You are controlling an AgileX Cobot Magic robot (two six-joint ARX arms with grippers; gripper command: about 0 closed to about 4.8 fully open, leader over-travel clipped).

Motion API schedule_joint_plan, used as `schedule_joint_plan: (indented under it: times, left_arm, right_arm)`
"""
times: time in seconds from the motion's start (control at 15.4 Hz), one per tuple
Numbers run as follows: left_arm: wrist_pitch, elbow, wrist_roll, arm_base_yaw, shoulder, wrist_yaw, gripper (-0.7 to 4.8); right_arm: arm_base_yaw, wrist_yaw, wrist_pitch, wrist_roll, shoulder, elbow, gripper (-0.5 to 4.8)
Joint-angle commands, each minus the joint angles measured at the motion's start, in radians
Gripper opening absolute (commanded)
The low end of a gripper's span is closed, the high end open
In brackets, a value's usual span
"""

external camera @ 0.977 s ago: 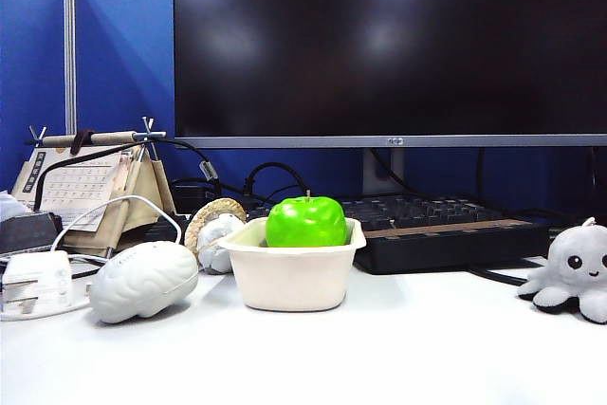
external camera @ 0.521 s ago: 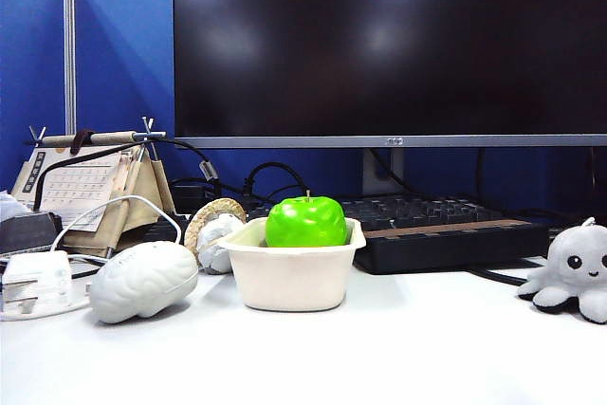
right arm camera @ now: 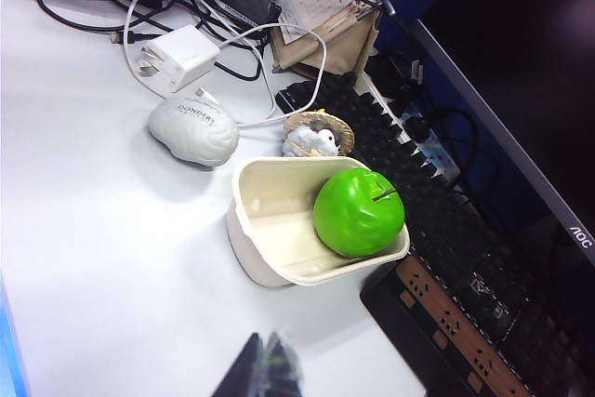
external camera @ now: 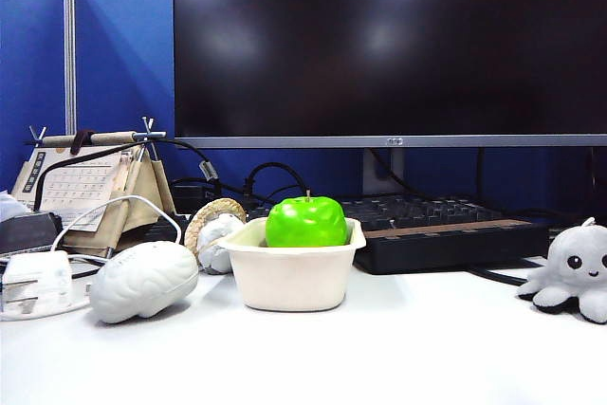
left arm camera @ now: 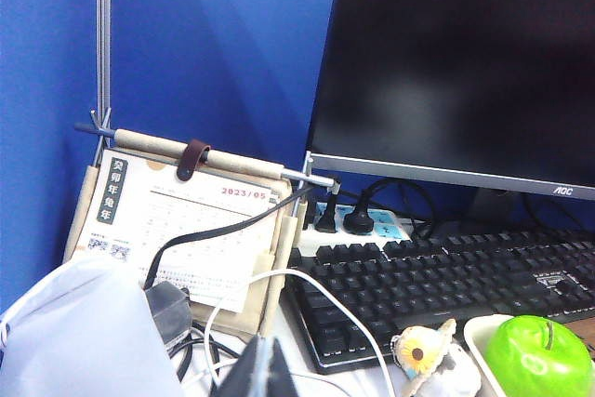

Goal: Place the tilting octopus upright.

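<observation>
The left gripper (left arm camera: 265, 369) shows only as dark fingertips pressed together at the edge of the left wrist view, jaws closed and holding nothing. Just beyond it runs a white cable (left arm camera: 307, 287), and past that stand a beige desk calendar hung on a metal bar (left arm camera: 186, 230), a black keyboard (left arm camera: 437, 276) and a large dark monitor (left arm camera: 465, 62). Off to one side of the tips sit a small whitish figure with a tan ring (left arm camera: 423, 352) and a glossy green apple (left arm camera: 537, 358).

The right gripper (right arm camera: 265, 371) likewise appears as dark, blurred tips held together, closed and empty, above the bare white table (right arm camera: 102, 258). Nearest ahead of it is a cream rectangular paper bowl (right arm camera: 270, 230) with the apple lying inside against its far wall. Further on lie a white brain-shaped squeeze toy (right arm camera: 193, 127), the ringed figure, and a white charger plug (right arm camera: 181, 55).

The small light-grey plush octopus with black bead eyes (external camera: 574, 272) is in neither wrist view. In the exterior view it sits on the table at the far right edge, well apart from the bowl, near the keyboard's right end, its face turned toward the camera. Neither gripper appears in that view, so I cannot tell how it lies relative to either one.
</observation>
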State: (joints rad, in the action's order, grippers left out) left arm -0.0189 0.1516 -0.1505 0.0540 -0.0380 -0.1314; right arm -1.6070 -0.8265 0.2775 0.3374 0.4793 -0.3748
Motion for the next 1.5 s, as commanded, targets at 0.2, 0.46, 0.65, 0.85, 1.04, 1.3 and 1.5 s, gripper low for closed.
schedule_joint_plan:
  times: [0.2,0.46,0.65,0.85,1.04,1.3,1.5]
  left_arm:
    - [-0.016,-0.006,0.000,0.000,0.036,-0.005,-0.05]
    - [-0.015,-0.017,0.000,0.000,0.035,-0.011,-0.05]
    - [-0.017,-0.050,-0.025,0.000,0.035,-0.012,-0.05]
    - [-0.008,-0.064,-0.026,0.000,0.035,-0.011,-0.05]
    - [0.003,-0.098,-0.029,0.000,0.035,-0.011,-0.05]
    - [-0.002,-0.108,-0.041,0.000,0.035,-0.011,-0.05]
    - [0.007,-0.108,-0.041,0.000,0.035,-0.011,-0.05]
  right_arm:
    - [-0.001,-0.002,-0.016,-0.004,0.001,-0.001,-0.01]
    - [-0.001,-0.002,-0.016,-0.004,0.001,-0.001,-0.01]
    - [-0.001,-0.002,-0.016,-0.004,0.001,-0.001,-0.01]
    - [-0.001,-0.002,-0.016,-0.004,0.001,-0.001,-0.01]
    - [-0.001,-0.002,-0.016,-0.004,0.001,-0.001,-0.01]
    - [-0.001,-0.002,-0.016,-0.004,0.001,-0.001,-0.01]
    - [-0.001,-0.002,-0.016,-0.004,0.001,-0.001,-0.01]
